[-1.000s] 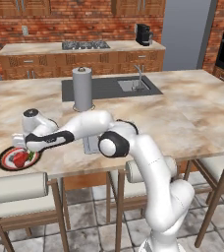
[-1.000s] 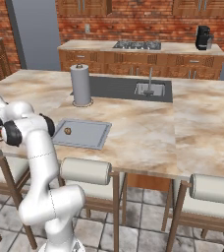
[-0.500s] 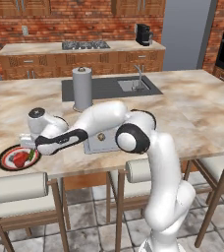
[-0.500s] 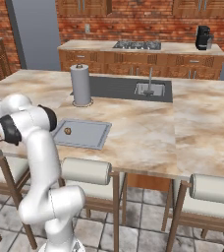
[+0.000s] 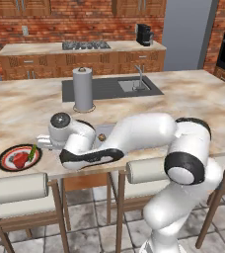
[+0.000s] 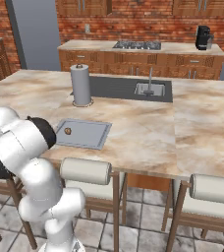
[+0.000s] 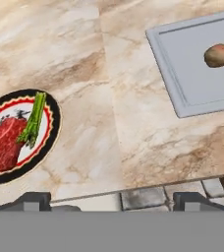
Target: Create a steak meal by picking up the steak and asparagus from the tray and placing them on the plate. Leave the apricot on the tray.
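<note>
- The steak (image 7: pixel 6 142) and asparagus (image 7: pixel 32 119) both lie on the plate (image 7: pixel 54 129); the apricot (image 7: pixel 218 55) sits on the tray (image 7: pixel 182 88), so the meal looks complete.
- The claw (image 7: pixel 112 199) is spread wide, holding nothing, above the desk (image 7: pixel 109 98) edge.
- The asparagus lies lengthwise across the steak's edge, pointing toward the plate's rim.
- Next, likely just pull away.

A white robot arm (image 5: pixel 149 133) built of glossy, rounded segments, each link thick and tube-like with smooth bulging ends. Dark, near-black bands ring its joints: a broad black collar (image 5: pixel 183 168) at the big elbow joint and a thin black seam (image 5: pixel 90 157) along the forearm. A grey, speckled round cap (image 5: pixel 60 120) tops the wrist housing. The base column (image 6: pixel 60 216) is the same plain white.
</note>
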Motion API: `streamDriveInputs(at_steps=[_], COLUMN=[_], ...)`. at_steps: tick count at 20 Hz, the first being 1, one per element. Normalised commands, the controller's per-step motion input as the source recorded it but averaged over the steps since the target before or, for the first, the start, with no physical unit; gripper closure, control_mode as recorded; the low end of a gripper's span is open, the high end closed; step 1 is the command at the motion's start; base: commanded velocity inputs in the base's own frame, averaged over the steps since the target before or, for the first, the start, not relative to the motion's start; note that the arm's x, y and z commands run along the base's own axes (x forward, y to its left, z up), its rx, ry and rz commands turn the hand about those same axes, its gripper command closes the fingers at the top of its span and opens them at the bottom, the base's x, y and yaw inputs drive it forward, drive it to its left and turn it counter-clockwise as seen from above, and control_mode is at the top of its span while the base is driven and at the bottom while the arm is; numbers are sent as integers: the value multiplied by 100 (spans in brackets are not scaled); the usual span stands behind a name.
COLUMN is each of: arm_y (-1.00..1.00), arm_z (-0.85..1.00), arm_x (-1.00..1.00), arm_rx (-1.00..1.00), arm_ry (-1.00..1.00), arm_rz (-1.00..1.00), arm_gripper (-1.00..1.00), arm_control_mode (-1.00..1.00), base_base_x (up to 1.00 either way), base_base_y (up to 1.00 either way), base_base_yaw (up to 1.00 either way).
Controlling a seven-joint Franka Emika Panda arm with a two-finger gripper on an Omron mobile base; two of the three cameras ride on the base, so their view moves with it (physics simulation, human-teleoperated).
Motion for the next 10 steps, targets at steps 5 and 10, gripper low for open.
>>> streamDriveInputs(at_steps=[5,10], arm_y=[-84,-54], arm_z=[100,68], arm_x=[-58,-54], arm_rx=[17,12], arm_ry=[-23,-11], arm_rz=[0,4], arm_gripper=[-100,-100], arm_control_mode=[-100,-100], base_base_x=[0,0], base_base_y=[0,0], base_base_yaw=[0,0])
